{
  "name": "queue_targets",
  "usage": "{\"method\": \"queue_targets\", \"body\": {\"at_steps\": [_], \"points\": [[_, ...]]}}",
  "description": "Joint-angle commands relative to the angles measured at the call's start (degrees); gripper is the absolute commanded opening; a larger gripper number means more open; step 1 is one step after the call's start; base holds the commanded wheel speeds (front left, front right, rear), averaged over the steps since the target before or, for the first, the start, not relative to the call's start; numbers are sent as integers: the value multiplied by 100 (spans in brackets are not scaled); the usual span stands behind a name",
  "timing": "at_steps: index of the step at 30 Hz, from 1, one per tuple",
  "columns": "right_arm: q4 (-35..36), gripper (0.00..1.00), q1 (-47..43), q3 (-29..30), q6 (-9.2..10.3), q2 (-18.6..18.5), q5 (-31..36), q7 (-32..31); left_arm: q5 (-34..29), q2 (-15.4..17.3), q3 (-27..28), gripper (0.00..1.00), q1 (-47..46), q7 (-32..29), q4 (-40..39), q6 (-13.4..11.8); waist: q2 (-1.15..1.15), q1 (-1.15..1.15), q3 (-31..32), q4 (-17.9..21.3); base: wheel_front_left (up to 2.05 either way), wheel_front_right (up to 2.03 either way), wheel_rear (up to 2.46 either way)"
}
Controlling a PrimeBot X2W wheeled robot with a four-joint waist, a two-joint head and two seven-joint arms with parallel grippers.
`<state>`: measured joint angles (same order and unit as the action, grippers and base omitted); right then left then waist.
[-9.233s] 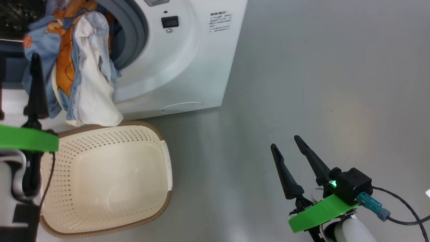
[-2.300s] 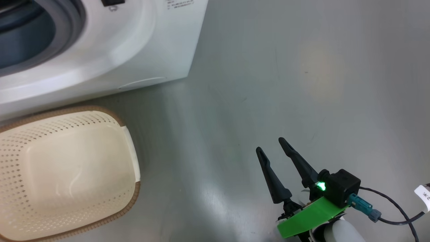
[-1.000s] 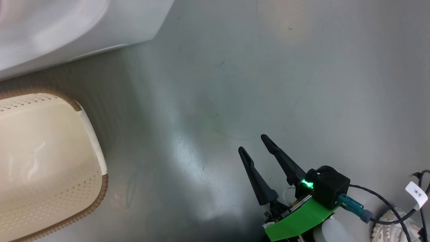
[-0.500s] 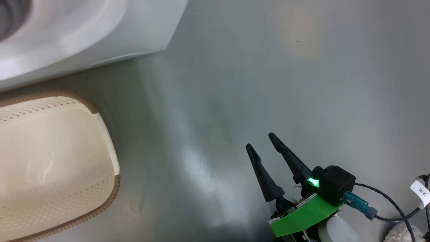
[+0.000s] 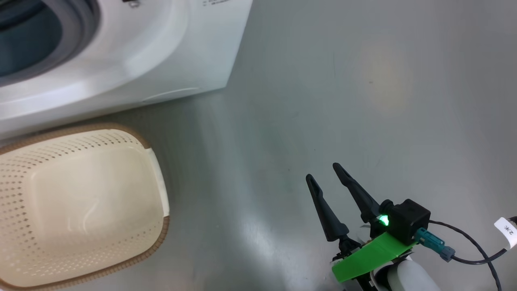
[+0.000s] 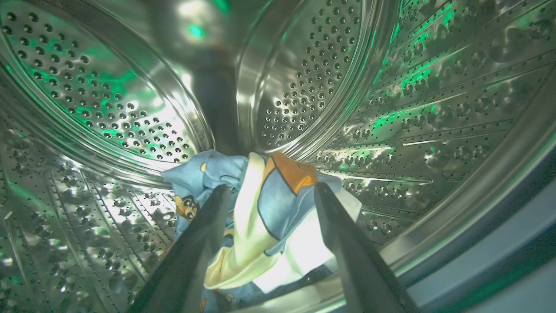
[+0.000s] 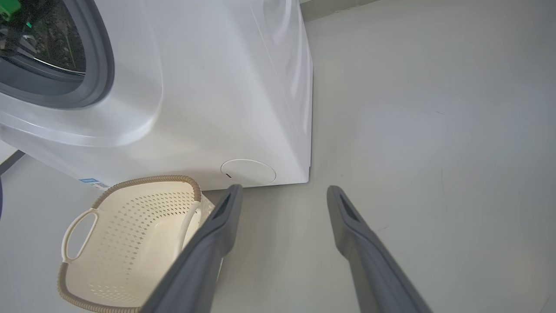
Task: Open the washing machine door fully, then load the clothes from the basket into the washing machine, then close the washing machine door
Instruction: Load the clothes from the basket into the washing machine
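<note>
In the left wrist view, my left gripper is inside the perforated steel drum of the washing machine. Its fingers are spread open on either side of the clothes, a light blue, orange and white bundle lying on the drum's floor. The cream basket stands empty on the floor in front of the machine, also in the right wrist view. My right gripper hangs open over bare floor to the right, holding nothing. The washing machine door is out of view.
The grey gasket rings the open drum mouth. A round white flap sits low on the machine's front. Smooth grey floor stretches to the right of the machine. A black cable trails behind my right wrist.
The head camera swung away and partly back, so part of the drum mouth and most of the basket show again. The clothes, earlier hanging at the drum mouth, now lie inside. The right gripper moved down a little.
</note>
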<state>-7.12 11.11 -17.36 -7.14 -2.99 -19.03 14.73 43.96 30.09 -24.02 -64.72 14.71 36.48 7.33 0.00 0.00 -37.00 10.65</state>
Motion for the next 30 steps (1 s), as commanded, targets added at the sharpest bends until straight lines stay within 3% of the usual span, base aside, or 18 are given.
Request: {"method": "queue_targets", "body": {"at_steps": [1,30], "points": [[73,100,-36,-82,-35,12,85,27,-32,223,235,100,141,29,-140,15,0,0,217,-142,0,0,0],[-445,100,-467,404,-35,12,203,27,-1030,-964,1602,100,3239,29,-1319,15,0,0,2202,-580,0,0,0]]}}
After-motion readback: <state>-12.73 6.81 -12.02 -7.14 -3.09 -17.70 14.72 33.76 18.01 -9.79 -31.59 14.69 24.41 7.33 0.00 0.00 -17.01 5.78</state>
